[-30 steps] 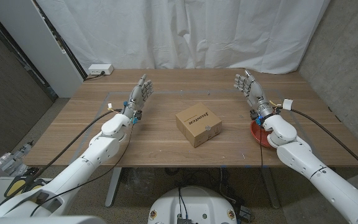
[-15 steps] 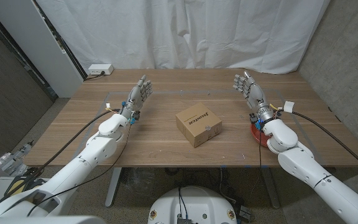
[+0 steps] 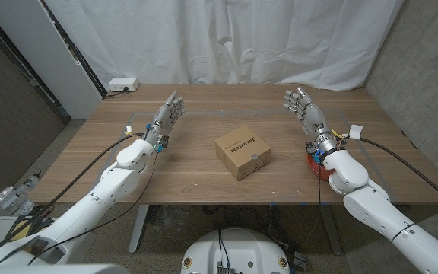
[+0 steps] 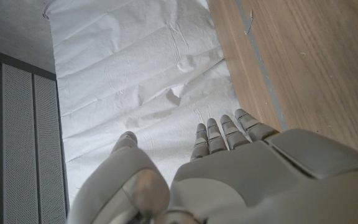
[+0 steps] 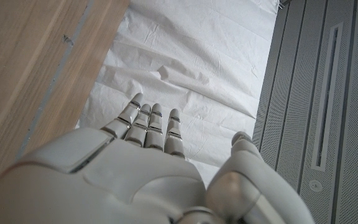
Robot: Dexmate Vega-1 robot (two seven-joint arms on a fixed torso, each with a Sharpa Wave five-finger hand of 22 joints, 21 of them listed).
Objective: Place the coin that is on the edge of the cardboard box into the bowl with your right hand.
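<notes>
- Table (image 3: 204, 183): wooden, rectangular, plank grain running left to right; the near edge crosses the head view in front of both forearms.
- Cardboard box (image 3: 242, 154): brown, squarish, turned corner-on at table centre. Printed label on its lid, too small to read. Bare wood lies on every side of it.
- Coin (image 3: 258, 157): small pale disc on the box top near its 4 o'clock edge; detail too fine to read.
- Bowl (image 3: 315, 165): red, round, at 3 o'clock of the box near the table's right edge, mostly hidden under the right wrist.
- Right hand (image 3: 304, 111): raised above the table at about 2 o'clock of the box, well apart from it; fingers straight and a little apart, holding nothing. In the right wrist view the right hand (image 5: 148, 143) shows smooth light-grey shell segments, fingers side by side.
- Left hand (image 3: 168, 119): raised at about 10 o'clock of the box, well apart; fingers straight, slightly spread, empty. In the left wrist view the left hand (image 4: 229, 155) has the same grey casing.
- White power strip (image 3: 122, 85): at the far left corner of the table.
- White curtain (image 3: 226, 38): creased cloth hanging behind the far edge.
</notes>
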